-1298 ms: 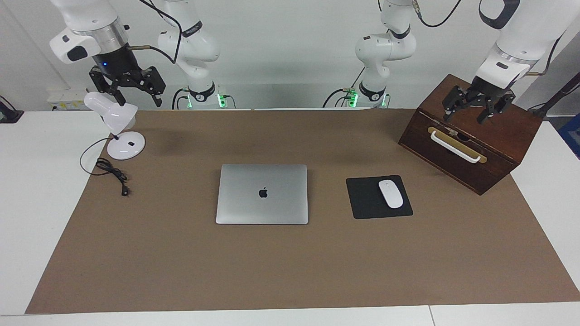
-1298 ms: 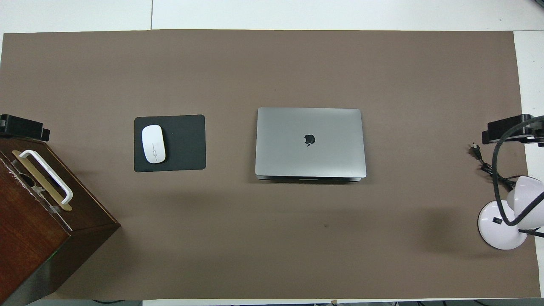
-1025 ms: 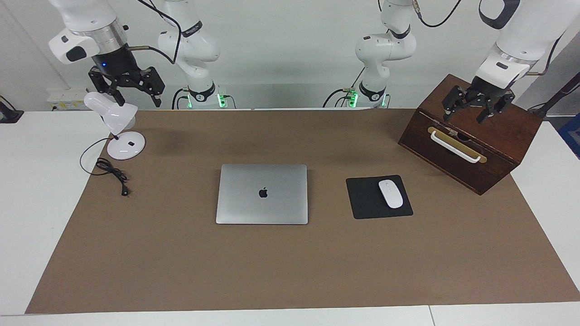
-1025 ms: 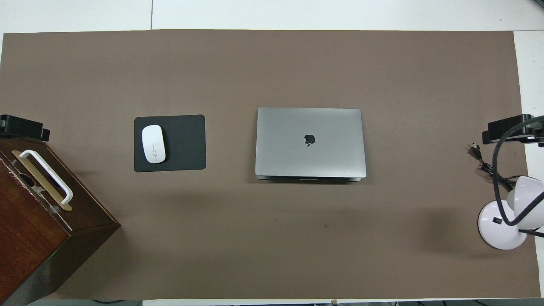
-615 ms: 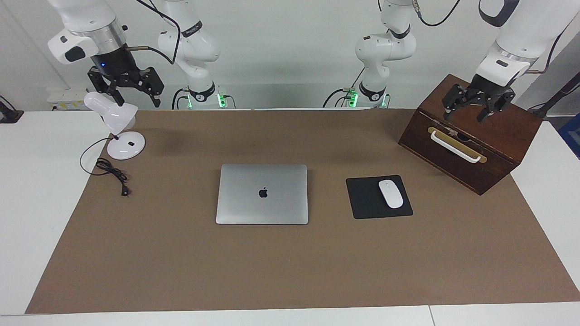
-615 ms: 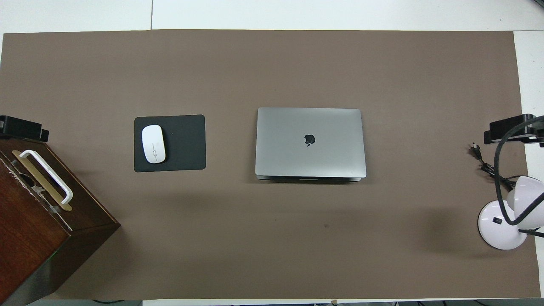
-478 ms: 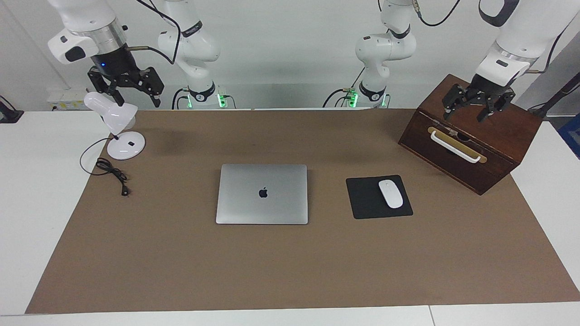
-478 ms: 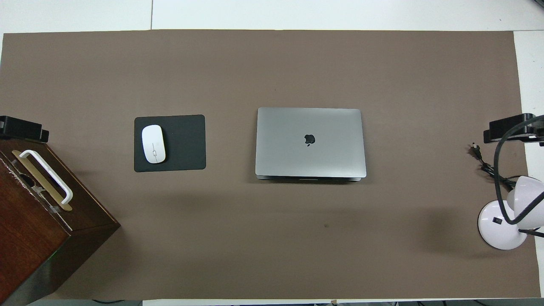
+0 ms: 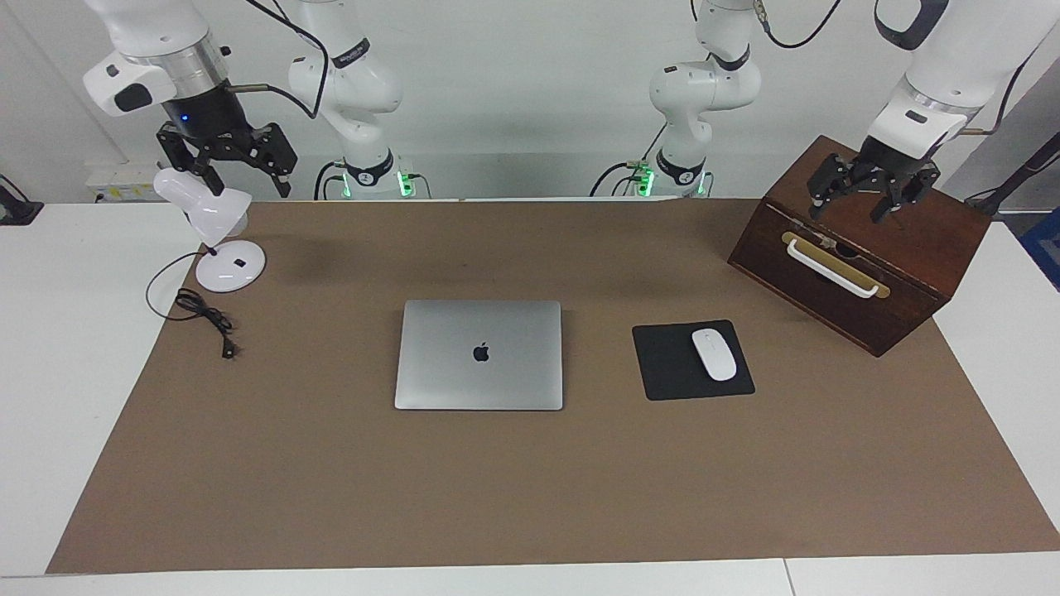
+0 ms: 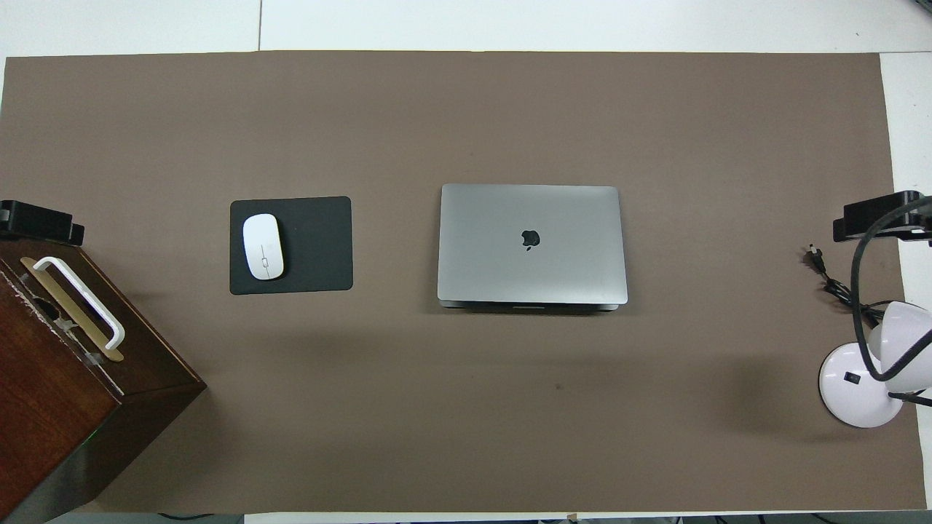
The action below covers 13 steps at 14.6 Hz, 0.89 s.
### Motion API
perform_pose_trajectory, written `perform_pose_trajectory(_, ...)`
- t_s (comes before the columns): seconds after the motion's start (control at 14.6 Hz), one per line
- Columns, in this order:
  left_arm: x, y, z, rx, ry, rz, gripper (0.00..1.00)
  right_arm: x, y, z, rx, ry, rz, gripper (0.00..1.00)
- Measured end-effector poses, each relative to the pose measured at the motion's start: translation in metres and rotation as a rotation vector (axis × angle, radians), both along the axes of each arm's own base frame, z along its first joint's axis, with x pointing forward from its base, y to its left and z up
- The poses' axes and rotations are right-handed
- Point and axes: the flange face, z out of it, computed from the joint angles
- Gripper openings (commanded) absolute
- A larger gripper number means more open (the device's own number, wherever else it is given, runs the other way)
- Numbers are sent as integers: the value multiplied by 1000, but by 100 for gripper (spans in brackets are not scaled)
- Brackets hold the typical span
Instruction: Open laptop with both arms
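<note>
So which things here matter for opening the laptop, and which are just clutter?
For the job:
laptop, lid shut
left gripper, over the wooden box
right gripper, above the lamp

Clutter:
wooden box
lamp
mouse
mouse pad

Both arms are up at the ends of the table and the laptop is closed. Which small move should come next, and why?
Probably bring both grippers in toward the laptop. Its lid lies shut and untouched mid-table, while the left gripper hangs over the wooden box and the right gripper, jaws open, over the lamp.
</note>
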Motion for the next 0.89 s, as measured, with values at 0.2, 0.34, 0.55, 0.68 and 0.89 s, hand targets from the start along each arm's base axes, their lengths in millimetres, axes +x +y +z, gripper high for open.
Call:
perform_pose_trajectory(0.2, 0, 0, 0, 0, 0, 0, 0, 0, -2, 0, 0, 0, -3, 100)
perform_pose_trajectory(0.34, 0, 0, 0, 0, 0, 0, 0, 0, -5, 0, 0, -1, -8, 100)
perform_pose_trajectory(0.55, 0, 0, 0, 0, 0, 38, 0, 0, -6, 0, 0, -1, -9, 100)
perform_pose_trajectory(0.68, 1, -2, 1, -1, -7, 98, 0, 0, -6, 0, 0, -1, -9, 100)
perform_pose_trajectory(0.89, 4, -11, 3, -7, -35, 113, 0, 0, -6, 0, 0, -1, -9, 100)
